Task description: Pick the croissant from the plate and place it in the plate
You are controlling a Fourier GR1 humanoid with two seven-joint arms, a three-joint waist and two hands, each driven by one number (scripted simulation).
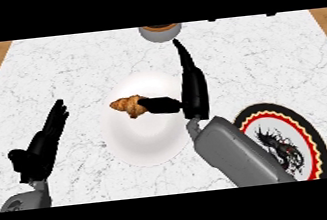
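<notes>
On the marbled worktop, a croissant on the white plate is touched by the right hand's thumb, fingers straight; the left hand is held open.

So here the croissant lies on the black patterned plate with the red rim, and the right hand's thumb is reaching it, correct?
Not quite. The head view shows the croissant on the plain white plate at the counter's middle, not the black patterned plate with the red rim, which sits to its right. The right hand does have its thumb at the croissant.
</notes>
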